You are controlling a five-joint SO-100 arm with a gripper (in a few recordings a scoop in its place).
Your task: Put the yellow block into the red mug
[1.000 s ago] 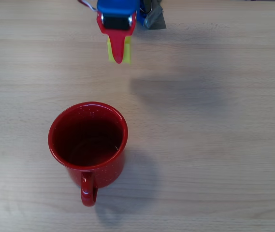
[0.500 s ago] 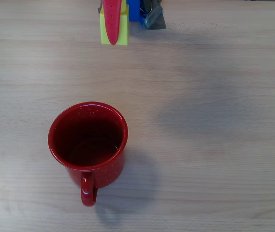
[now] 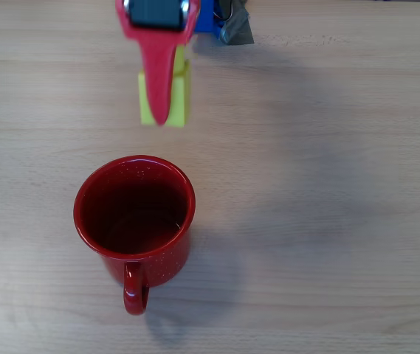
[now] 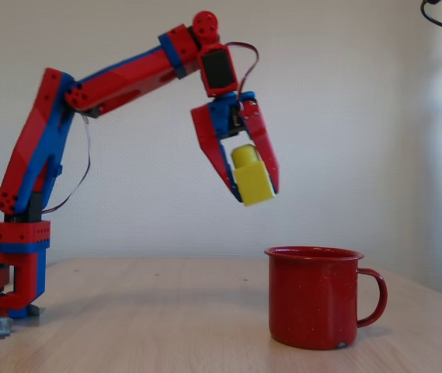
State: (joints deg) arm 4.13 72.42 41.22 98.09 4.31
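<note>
**Op A:** Logging from my console. The gripper hangs high above the table, its jaws closed down onto the yellow block. Nothing else is in its grasp.

**Op B:** Same on my side. How do I expect the block to handle?

**Op A:** My judgement: a small plastic toy brick, so light and rigid, with no give under the fingers. The faces look smooth, so I rate it a bit slippery. Not fragile. I'd take hold on two opposite flat sides of the cube body, not on the round stud, and that appears to be how it is pinched.

**Op B:** Where does it sit relative to the jaws?

**Op A:** In the fixed view it is between the two red fingers, low down near their tips, tilted, stud pointing up into the gripper. Its lower corner pokes out just below the tips. In the overhead view the block shows on both sides of the upper finger lying across it.

**Op B:** And against the red mug?

**Op A:** Well above the rim, short of the opening. In the overhead view it sits just beyond the far rim of the mug, not over the mouth. The mug stands upright, and its interior looks empty.
</note>
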